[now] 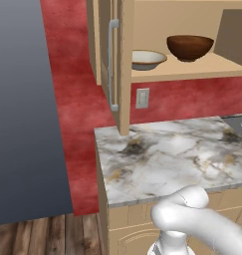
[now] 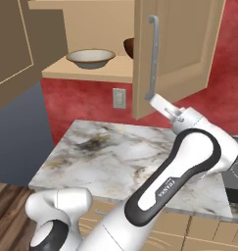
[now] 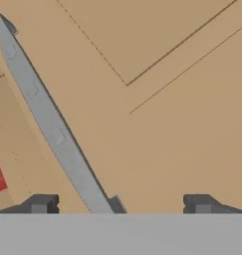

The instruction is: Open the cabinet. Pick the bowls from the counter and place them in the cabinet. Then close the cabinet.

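Note:
The cabinet (image 1: 123, 64) stands open, both doors swung out. On its inner shelf rest the bowls: the cream-white one (image 1: 147, 59) (image 2: 91, 58) on the left and the dark reddish-brown one (image 1: 189, 47) to its right, half hidden behind the right door (image 2: 129, 47). My gripper (image 2: 154, 101) is at the outer face of the right door (image 2: 177, 54), by the lower end of its silver bar handle (image 2: 151, 59). In the hand view the gripper (image 3: 120, 204) is open with nothing gripped, and the handle (image 3: 48, 119) runs slantwise between the fingertips (image 3: 40, 204), closer to the left one. No bowl is on the counter (image 1: 167, 159).
A wall outlet (image 1: 142, 98) sits on the red wall under the cabinet. A dark cooktop (image 2: 233, 181) lies at the counter's right end. A tall dark grey panel (image 1: 23, 109) stands to the left. The left door (image 2: 12, 44) juts out at the upper left.

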### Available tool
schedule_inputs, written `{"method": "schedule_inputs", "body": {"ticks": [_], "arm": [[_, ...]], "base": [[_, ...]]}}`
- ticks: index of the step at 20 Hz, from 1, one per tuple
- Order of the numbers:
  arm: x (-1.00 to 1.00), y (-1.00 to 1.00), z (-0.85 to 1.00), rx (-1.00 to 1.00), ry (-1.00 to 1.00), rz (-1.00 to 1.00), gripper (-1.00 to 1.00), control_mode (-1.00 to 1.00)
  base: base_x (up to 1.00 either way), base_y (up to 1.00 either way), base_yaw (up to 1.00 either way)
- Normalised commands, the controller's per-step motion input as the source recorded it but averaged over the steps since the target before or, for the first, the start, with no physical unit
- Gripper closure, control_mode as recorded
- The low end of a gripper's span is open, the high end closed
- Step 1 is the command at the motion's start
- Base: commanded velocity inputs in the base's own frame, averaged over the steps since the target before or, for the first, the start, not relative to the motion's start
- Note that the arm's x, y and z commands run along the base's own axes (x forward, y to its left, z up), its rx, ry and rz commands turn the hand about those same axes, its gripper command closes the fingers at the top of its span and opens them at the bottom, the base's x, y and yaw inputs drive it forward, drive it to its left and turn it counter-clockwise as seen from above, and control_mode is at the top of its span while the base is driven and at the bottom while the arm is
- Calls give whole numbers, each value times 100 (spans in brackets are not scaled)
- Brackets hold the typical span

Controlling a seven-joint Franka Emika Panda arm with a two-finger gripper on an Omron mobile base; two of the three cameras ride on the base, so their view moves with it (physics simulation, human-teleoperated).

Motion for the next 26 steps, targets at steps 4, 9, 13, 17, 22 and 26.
{"method": "schedule_inputs", "body": {"ticks": [4, 9, 13, 17, 22, 26], "arm": [[35, 33, 0, -13, 0, 0, -100, -100], [46, 5, 0, -4, 0, 0, -100, -100], [54, 0, 0, 0, 0, 0, -100, -100], [58, 0, 0, 0, 0, 0, -100, -100], [60, 0, 0, 0, 1, 0, -100, -100], [66, 0, 0, 0, 9, -1, -100, -100]], "base": [[0, 0, 0], [0, 0, 0], [0, 0, 0], [0, 0, 0], [0, 0, 0], [0, 0, 0]]}}
